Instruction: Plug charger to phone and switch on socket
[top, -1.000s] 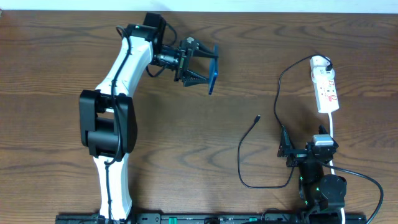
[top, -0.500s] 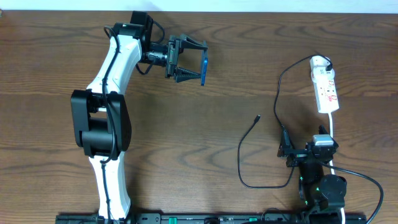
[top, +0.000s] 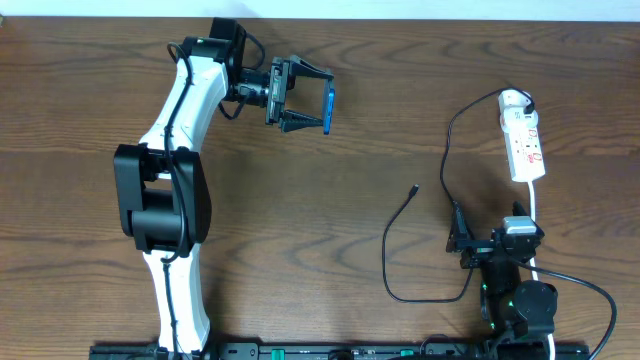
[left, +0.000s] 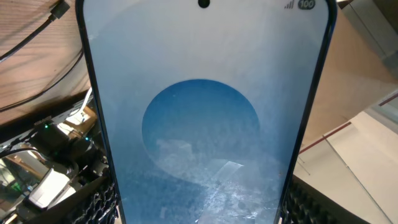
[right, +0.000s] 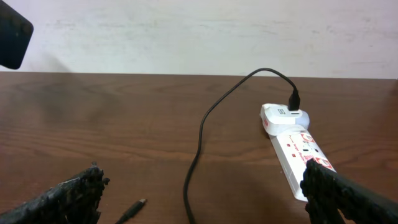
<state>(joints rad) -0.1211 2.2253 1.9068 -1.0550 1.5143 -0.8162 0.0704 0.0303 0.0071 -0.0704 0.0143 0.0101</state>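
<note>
Two jobs are left for you: nearest, your right gripper (right: 202, 186) sits with its fingers spread wide and empty, and the thin, bendy black charger (top: 385, 250) lies loose on the brown wooden table (top: 300, 230), its small tip (top: 415, 188) bare. Farther back lies the smooth white socket (top: 523, 140) with red marks. Farthest back, your left gripper (top: 318, 100) pinches the flat, shiny blue phone (top: 328, 107) on its edge; it slid left a moment ago and now stays put, so the phone is well apart from the tip and must come nearer.
</note>
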